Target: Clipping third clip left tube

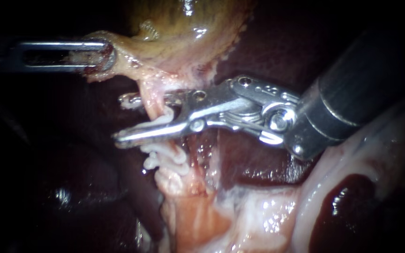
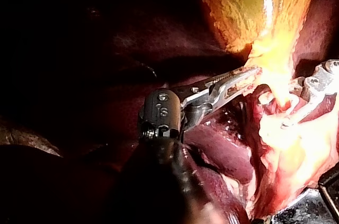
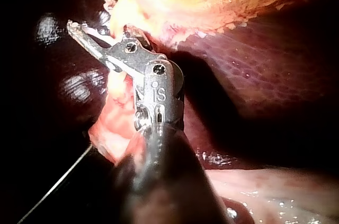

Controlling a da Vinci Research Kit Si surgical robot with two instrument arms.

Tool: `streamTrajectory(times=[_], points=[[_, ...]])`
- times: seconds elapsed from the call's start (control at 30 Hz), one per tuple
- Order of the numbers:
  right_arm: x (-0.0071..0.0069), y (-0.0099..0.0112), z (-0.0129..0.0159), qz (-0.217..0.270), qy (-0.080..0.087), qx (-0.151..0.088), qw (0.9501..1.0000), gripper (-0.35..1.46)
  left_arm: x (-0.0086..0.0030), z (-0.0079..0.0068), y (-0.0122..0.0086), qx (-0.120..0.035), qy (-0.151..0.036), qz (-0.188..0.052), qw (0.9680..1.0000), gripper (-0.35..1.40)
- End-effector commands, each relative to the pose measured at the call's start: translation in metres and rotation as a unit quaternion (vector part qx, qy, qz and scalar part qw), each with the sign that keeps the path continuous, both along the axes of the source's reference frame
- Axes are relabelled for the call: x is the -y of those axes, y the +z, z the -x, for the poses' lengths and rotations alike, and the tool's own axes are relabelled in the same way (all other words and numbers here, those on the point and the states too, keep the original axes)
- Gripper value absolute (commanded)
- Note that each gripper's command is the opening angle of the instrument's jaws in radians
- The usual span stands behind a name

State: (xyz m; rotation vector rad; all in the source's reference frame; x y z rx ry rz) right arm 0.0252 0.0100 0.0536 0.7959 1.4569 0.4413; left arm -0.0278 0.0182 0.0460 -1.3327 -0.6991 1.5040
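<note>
In the endoscope view a pink tube (image 1: 150, 105) runs down from the yellow-green gallbladder (image 1: 183, 23). My right instrument (image 1: 123, 118) comes in from the upper right, its jaws open, one on each side of this tube. A white clip (image 1: 168, 113) shows deep between the jaws against the tube. More white clips (image 1: 162, 157) sit on the tube just below the lower jaw. My left instrument (image 1: 104, 56) is shut on pale tissue at the gallbladder's neck, holding it toward the left. The left wrist view shows the same grip (image 2: 241, 78).
Dark red liver (image 1: 254, 159) lies behind and to the right of the tube. Pale, glistening tissue (image 1: 258, 211) spreads below, with a dark pool (image 1: 343, 206) at lower right. A second pinkish strand (image 1: 212, 154) runs beside the tube.
</note>
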Motion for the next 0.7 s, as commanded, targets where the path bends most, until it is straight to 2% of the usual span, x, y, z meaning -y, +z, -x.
streamTrajectory(times=[0.03, 0.13, 0.27, 0.33, 0.47, 0.7], points=[[0.0000, 0.0000, 0.0003, 0.000, 0.000, 0.000, 1.0000, 0.27, 0.0000, 0.0000, 0.0000, 0.000, 0.000, 0.000, 1.0000, -0.35], [0.0001, 0.0000, 0.0008, -0.003, -0.002, 0.000, 1.0000, 0.05, 0.0000, 0.0000, 0.0000, 0.000, 0.000, 0.000, 1.0000, -0.35], [0.0000, -0.0001, 0.0011, -0.012, -0.003, 0.001, 0.9999, -0.35, 0.0000, 0.0000, 0.0000, 0.000, 0.000, 0.000, 1.0000, -0.35], [0.0000, -0.0002, 0.0012, -0.015, -0.003, 0.001, 0.9999, -0.35, 0.0000, 0.0000, 0.0000, 0.000, 0.000, 0.000, 1.0000, -0.35], [0.0001, -0.0001, 0.0012, -0.012, -0.013, 0.018, 0.9997, -0.35, 0.0000, 0.0000, 0.0000, 0.000, 0.000, 0.000, 1.0000, -0.35], [0.0001, 0.0001, 0.0010, -0.011, -0.015, 0.018, 0.9997, -0.35, -0.0001, 0.0000, 0.0000, 0.000, 0.000, 0.000, 1.0000, -0.35]])
